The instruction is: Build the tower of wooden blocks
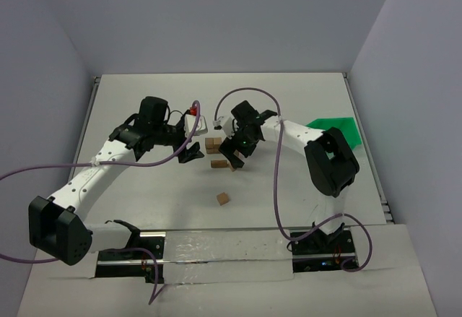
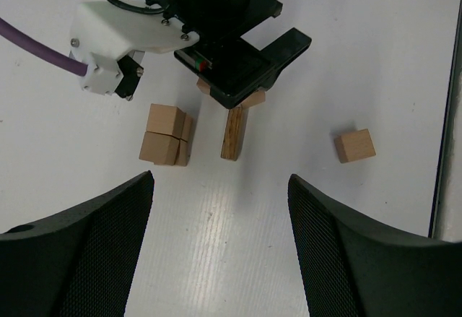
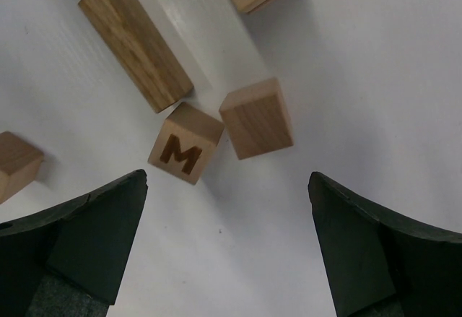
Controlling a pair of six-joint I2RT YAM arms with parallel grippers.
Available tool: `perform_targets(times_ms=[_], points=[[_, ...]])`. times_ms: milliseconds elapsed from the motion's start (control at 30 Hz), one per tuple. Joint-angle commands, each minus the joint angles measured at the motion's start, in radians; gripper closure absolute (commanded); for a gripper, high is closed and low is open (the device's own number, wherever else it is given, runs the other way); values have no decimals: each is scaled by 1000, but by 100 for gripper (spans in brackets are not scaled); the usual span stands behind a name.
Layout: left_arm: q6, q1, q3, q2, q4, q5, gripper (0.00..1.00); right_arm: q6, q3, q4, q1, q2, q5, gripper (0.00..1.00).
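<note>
Light-brown wood blocks lie loose on the white table [image 1: 289, 187]; some are stacked two high. In the right wrist view a cube marked M [image 3: 185, 142] and a plain cube [image 3: 257, 118] touch, just ahead of my open right gripper [image 3: 227, 237], beside a long block [image 3: 135, 48]. In the left wrist view a cluster of cubes [image 2: 167, 135], the long block [image 2: 234, 133] and a lone cube [image 2: 354, 146] lie ahead of my open, empty left gripper [image 2: 220, 237]. From above, the left gripper [image 1: 189, 154] is left of the cluster [image 1: 214, 144]; the right gripper [image 1: 234, 157] hovers beside the long block [image 1: 219, 163].
A bright green bin [image 1: 333, 126] sits at the right, behind the right arm. One cube [image 1: 224, 198] lies apart, nearer the arm bases. Purple cables loop over both arms. The two grippers face each other closely across the blocks.
</note>
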Motion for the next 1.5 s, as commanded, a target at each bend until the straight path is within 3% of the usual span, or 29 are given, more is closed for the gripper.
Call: perform_targets(times_ms=[0, 800, 1200, 1467], points=[[2, 6, -3, -16, 36, 49, 19, -4, 61, 56, 15, 32, 52, 0], [19, 5, -12, -16, 30, 32, 19, -73, 64, 50, 45, 91, 22, 3], [22, 6, -20, -33, 27, 21, 20, -85, 22, 27, 64, 64, -33, 22], [14, 8, -35, -39, 45, 13, 21, -63, -62, 45, 81, 5, -44, 29]])
